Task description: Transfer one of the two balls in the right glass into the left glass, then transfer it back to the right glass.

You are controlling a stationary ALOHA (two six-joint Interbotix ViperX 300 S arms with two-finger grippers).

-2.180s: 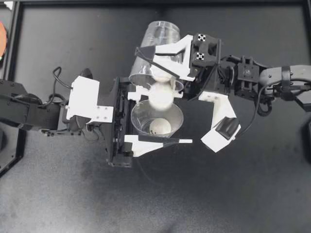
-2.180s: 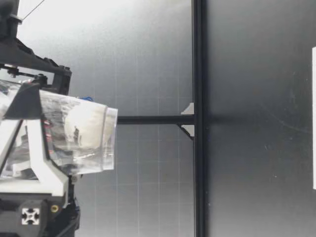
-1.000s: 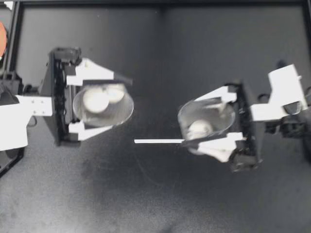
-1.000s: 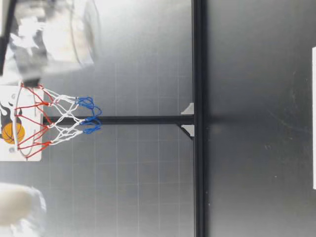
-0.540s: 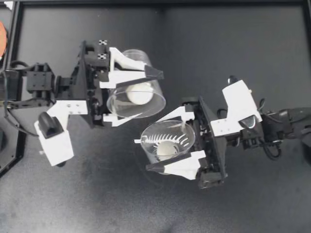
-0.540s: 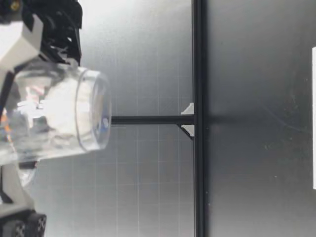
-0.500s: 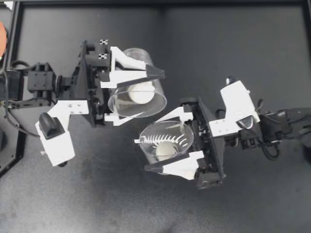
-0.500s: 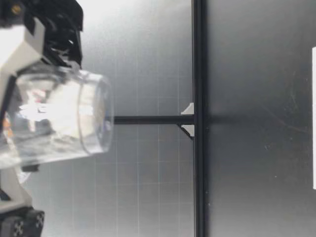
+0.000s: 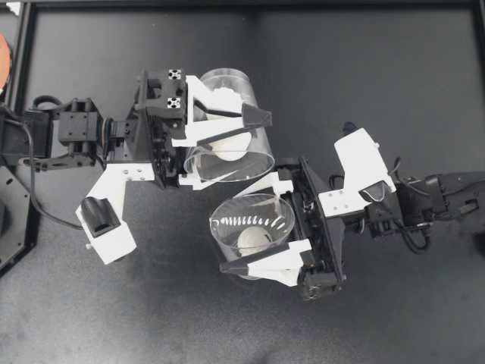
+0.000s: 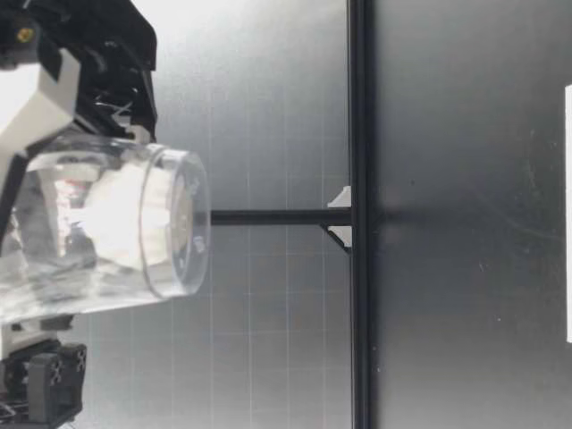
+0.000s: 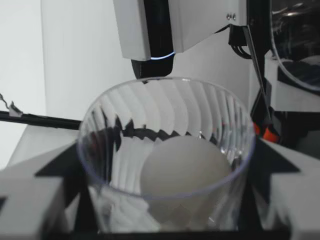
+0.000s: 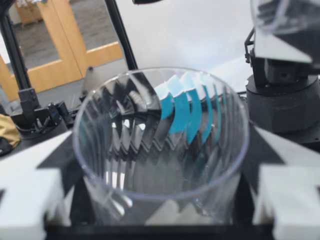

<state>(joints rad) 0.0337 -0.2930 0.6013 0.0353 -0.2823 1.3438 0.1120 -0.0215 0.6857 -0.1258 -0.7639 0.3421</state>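
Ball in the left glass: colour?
The ball is white; the left wrist view shows it best.

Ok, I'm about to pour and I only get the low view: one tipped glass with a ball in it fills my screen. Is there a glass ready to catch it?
Observer: Yes. The top view shows the right gripper holding a second glass, mouth facing up, its rim just beside the mouth of the tipped glass.
Operator: Is that second one empty?
Observer: No, one ball lies on its bottom.
Operator: And which arm has the tipped one?
Observer: The left gripper, with a finger on each side of it.
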